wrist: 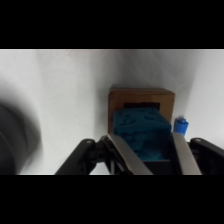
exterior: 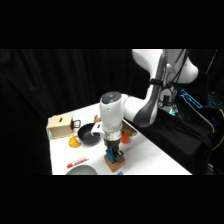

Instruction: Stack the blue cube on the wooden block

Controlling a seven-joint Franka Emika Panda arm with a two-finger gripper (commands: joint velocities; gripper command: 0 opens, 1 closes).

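from the wrist camera i see the gripper (wrist: 149, 161) low in the frame, its two fingers (wrist: 125, 156) set on either side of the blue cube (wrist: 140, 131) and pressed against it — clamped on the cube. the cube sits right over the wooden block (wrist: 142, 96), covering most of the block's dark centre; i can't tell whether the cube's underside is touching the block or just above it. a small blue piece (wrist: 180, 126) lies on the white table (wrist: 65, 90) just beside the block's edge, by one finger. a dark rounded shape (wrist: 15, 142) fills the left edge of this view.

in the side view the gripper (exterior: 113, 152) comes straight down at the near edge of the table (exterior: 145, 157), with the blue cube (exterior: 114, 159) between its fingers and the wooden block (exterior: 115, 165) directly under it. nearer still, a pale bowl (exterior: 81, 171) is cut by the frame and a red-and-white item (exterior: 77, 162) lies beside it. farther back sit a black frying pan (exterior: 89, 134), an orange object (exterior: 75, 142) and another orange thing (exterior: 125, 139) — behind them a pale wooden box (exterior: 60, 126).
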